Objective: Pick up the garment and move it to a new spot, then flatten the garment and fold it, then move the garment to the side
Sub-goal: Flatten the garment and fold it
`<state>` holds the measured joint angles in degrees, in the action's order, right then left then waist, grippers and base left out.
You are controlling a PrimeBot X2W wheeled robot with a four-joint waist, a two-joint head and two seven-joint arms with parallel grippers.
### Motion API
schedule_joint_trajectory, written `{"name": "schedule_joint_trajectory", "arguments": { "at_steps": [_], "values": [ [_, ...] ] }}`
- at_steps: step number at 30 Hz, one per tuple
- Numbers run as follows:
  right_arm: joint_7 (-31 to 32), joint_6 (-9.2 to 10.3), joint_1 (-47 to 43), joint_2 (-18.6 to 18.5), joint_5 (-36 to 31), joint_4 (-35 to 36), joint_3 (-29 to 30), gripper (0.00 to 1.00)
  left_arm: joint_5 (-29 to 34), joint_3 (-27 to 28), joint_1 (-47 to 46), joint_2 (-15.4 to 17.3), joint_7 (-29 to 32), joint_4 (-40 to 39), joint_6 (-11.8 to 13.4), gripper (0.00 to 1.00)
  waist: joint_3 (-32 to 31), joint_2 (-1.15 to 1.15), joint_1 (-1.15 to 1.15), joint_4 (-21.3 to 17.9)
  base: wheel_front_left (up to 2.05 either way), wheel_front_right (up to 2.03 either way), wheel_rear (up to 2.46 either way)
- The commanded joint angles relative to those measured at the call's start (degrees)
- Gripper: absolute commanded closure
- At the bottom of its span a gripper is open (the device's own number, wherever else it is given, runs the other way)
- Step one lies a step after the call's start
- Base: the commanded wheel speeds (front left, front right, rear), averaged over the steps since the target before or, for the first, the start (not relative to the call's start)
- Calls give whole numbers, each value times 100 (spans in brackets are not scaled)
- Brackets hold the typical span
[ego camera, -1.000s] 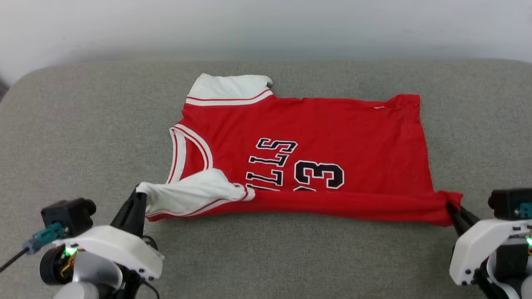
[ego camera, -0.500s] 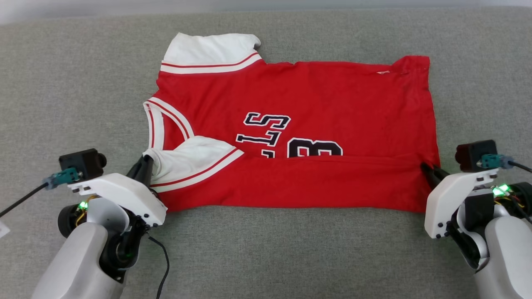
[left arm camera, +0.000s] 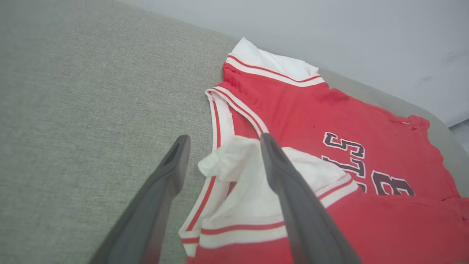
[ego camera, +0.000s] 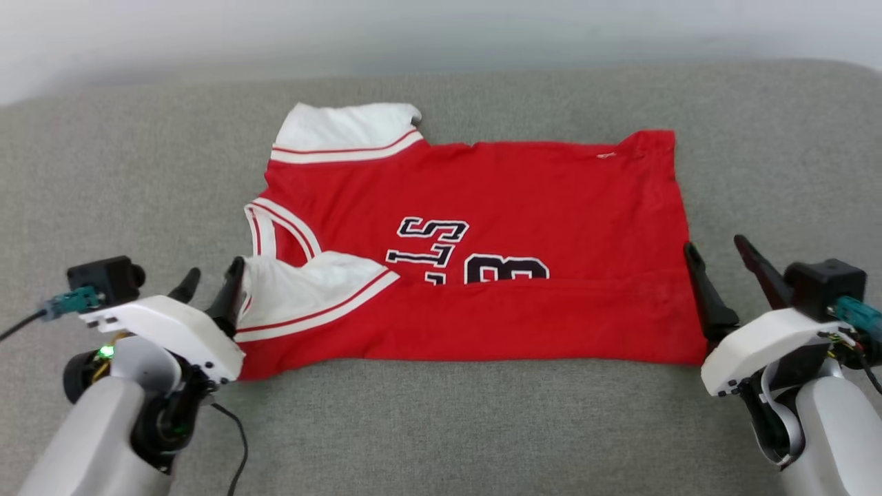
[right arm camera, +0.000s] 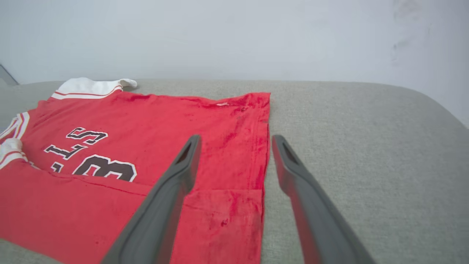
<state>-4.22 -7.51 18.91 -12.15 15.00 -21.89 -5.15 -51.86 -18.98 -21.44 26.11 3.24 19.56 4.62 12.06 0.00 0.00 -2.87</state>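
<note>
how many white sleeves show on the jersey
2. The far sleeve lies flat at the jersey's far left corner; the near sleeve is folded onto the red front, beside the left hand.

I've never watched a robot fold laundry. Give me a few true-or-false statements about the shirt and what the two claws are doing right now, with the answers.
1. The garment lies on a grey cushion. True.
2. The left gripper and the right gripper both stand open. True.
3. The right gripper is pinching the garment's hem. False: it holds nothing; one finger is over the cloth's edge, the other over the cushion.
4. The sleeves are plain black. False: they are white with red striped trim.
5. The garment's near edge is folded up over the lower part of the number. True.
</note>
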Motion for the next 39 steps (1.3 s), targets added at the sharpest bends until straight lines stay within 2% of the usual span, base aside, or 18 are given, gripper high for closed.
{"name": "schedule_joint_trajectory", "arguments": {
  "at_steps": [1, 6, 12, 13, 17, 19, 25, 26, 27, 30, 34, 36, 39],
  "values": [
    [-114, 4, -155, 45, 3, 189, 70, 0, -112, 68, 131, 106, 164, -183, 92, 0, -224, 0, 0, -63, 0, 0, 0],
    [-169, 4, -511, 216, -150, 875, 353, 0, -431, 137, 354, 590, 1208, -698, 410, 0, -388, 0, 0, -195, 0, 0, 0],
    [-36, 4, -853, 506, -347, 1745, 559, 0, -836, 38, 504, 1180, 2700, -1178, 773, 0, -185, 0, 0, -390, 0, 0, 0],
    [-36, 4, -853, 506, -347, 1745, 559, 0, -836, 38, 504, 1180, 2700, -1178, 773, 0, -185, 0, 0, -390, 0, 0, 0],
    [44, 3, -988, 659, -401, 2124, 609, 0, -1014, -76, 588, 1385, 3380, -1236, 970, 0, 44, 0, 0, -530, 0, 0, 0],
    [60, 4, -1004, 716, -417, 2232, 600, 0, -1106, -115, 612, 1387, 3571, -1186, 1008, 0, 153, 0, 0, -591, 0, 0, 0],
    [116, 4, -1005, 804, -397, 2281, 618, 0, -1304, -355, 658, 1131, 3895, -746, 904, 0, 333, 0, 0, -680, 0, 0, 0],
    [131, 4, -1007, 808, -400, 2283, 615, 0, -1319, -394, 665, 1071, 3906, -667, 851, 42, 342, 0, 0, -684, 0, 0, 0],
    [174, 4, -1012, 811, -390, 2263, 606, 0, -1345, -410, 653, 1009, 3869, -605, 790, 99, 345, 0, 0, -685, 0, 0, 0],
    [316, 4, -1032, 743, -304, 2237, 604, 0, -1323, -444, 579, 856, 3713, -468, 620, 100, 301, 0, 0, -650, 0, 0, 0],
    [713, 3, -1068, 606, -92, 2165, 673, 0, -1189, -329, 464, 854, 3301, -384, 452, 100, 164, 0, 0, -540, 0, 0, 0],
    [1082, 3, -1049, 516, 86, 2060, 713, 0, -1168, -260, 424, 856, 3130, -404, 376, 100, 102, 0, 0, -476, 0, 0, 0],
    [1985, 3, -980, 342, 347, 1797, 745, 0, -1063, -153, 367, 932, 2859, -538, 298, 100, 51, 0, 0, -385, 0, 0, 0]
  ]
}}
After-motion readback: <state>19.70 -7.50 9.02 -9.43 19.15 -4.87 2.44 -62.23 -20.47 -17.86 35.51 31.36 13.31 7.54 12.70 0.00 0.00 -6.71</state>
